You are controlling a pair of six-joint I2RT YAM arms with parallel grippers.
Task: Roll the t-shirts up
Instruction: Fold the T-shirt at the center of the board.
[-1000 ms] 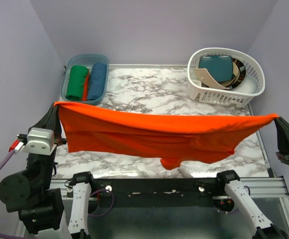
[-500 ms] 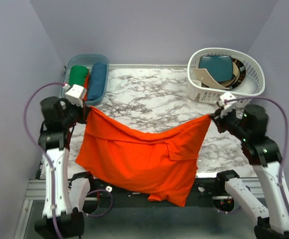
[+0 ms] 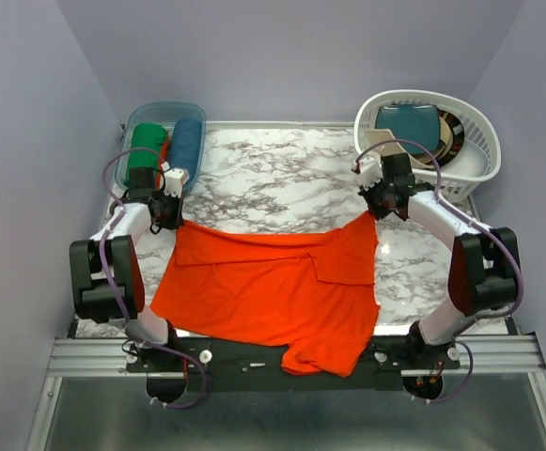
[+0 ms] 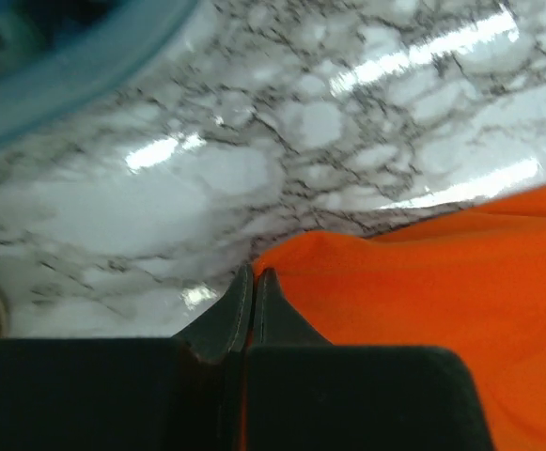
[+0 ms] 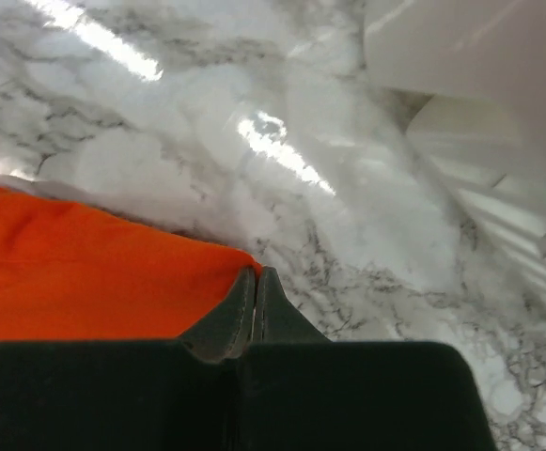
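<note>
A bright orange-red t-shirt [image 3: 263, 287] lies spread on the marble table [image 3: 273, 178], with its near hem and one sleeve hanging over the front edge. At the shirt's far left corner my left gripper [image 3: 170, 213] is shut on the fabric; in the left wrist view the t-shirt [image 4: 442, 272] runs in between the closed jaws of the gripper [image 4: 254, 274]. At the far right corner my right gripper [image 3: 377, 209] is shut on the cloth too; the right wrist view has the t-shirt [image 5: 85, 272] ending at the closed tips of the gripper [image 5: 257, 272].
A clear blue bin [image 3: 130, 178] at the back left holds rolled t-shirts: a green one [image 3: 145, 153], a blue one [image 3: 187, 150] and a thin red one between. A white laundry basket [image 3: 479, 127] with dishes stands at the back right, close to the right arm.
The shirt was stretched wide in the air near the front edge. Both arms have carried it toward the back and lowered it, so it now lies on the table with the grippers closer together.
</note>
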